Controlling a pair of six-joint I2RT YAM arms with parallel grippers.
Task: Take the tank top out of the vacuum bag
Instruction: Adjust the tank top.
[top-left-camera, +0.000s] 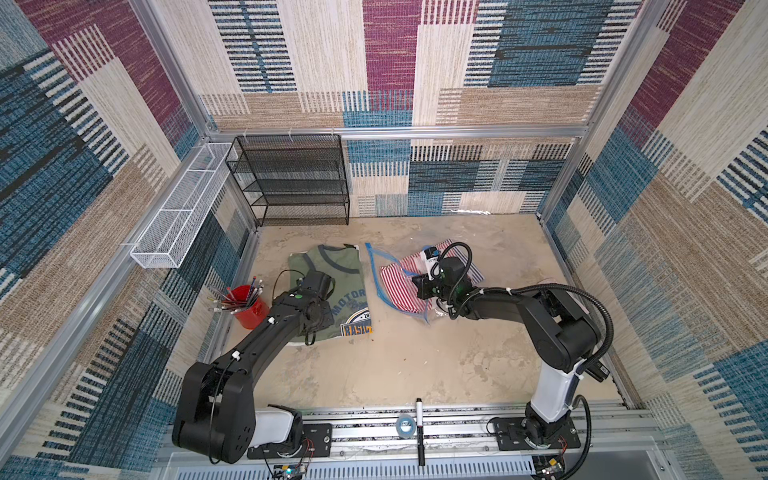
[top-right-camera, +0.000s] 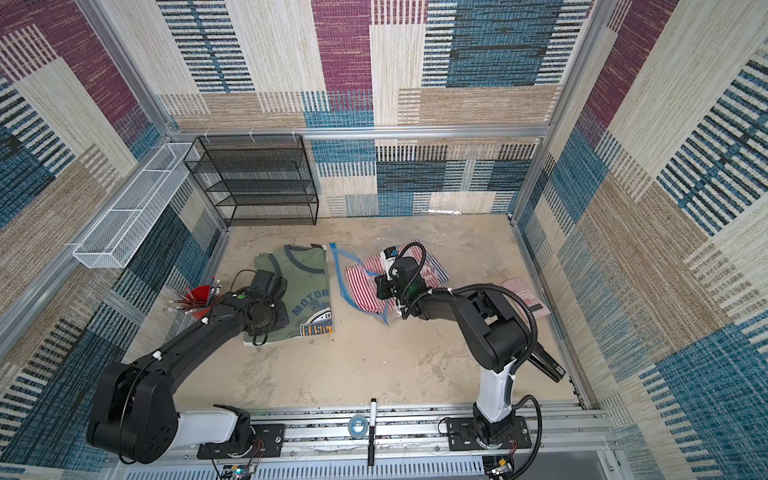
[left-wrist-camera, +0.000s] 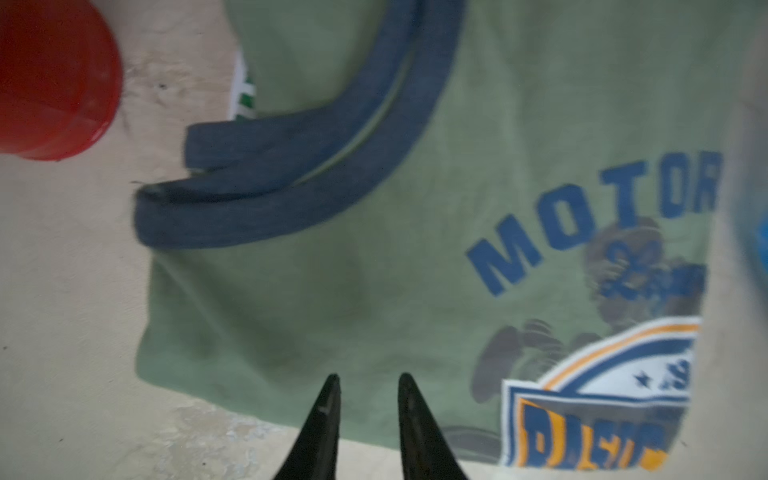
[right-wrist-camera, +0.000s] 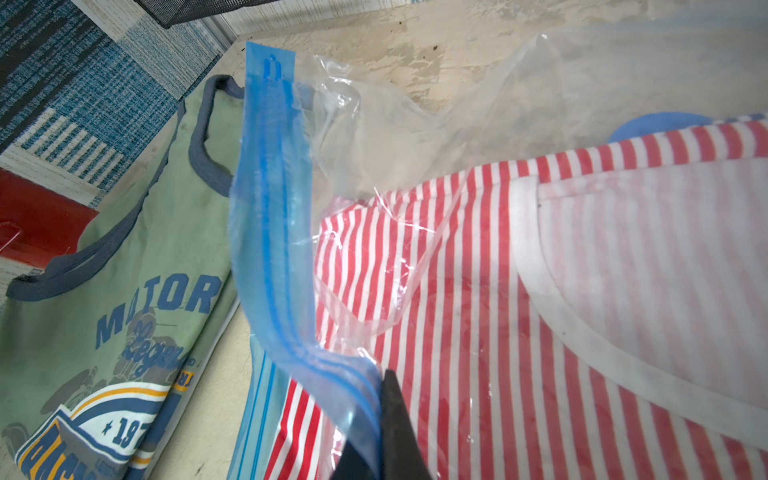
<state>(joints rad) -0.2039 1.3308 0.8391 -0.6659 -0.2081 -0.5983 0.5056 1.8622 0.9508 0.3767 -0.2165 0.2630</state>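
Pinching the vacuum bag (right-wrist-camera: 415, 137) by its blue zip strip (right-wrist-camera: 270, 216), the right gripper (right-wrist-camera: 382, 415) is clamped shut, a red-striped top (right-wrist-camera: 457, 332) inside, while the green tank top (left-wrist-camera: 332, 270) lies flat outside, beside the strip, under the left gripper (left-wrist-camera: 368, 382), jaws parted and empty.

- Both top views are bright and evenly lit, with only faint, soft shadows on the worktop (top-left-camera: 415, 365).
- Towards their edges the straight frame rails (top-left-camera: 174, 70) lean and bow, a wide-angle distortion.
- A small white glare sits on clear plastic (top-left-camera: 473, 211) at the foot of the back wall.
- The left wrist view is dimmer and smeared. The print on the green tank top (left-wrist-camera: 353, 270) is soft, the red cup (left-wrist-camera: 50, 79) blurred, and one margin washes out pale.
- The right wrist view is brighter and sharper, with white glints on the vacuum bag (right-wrist-camera: 374, 124).
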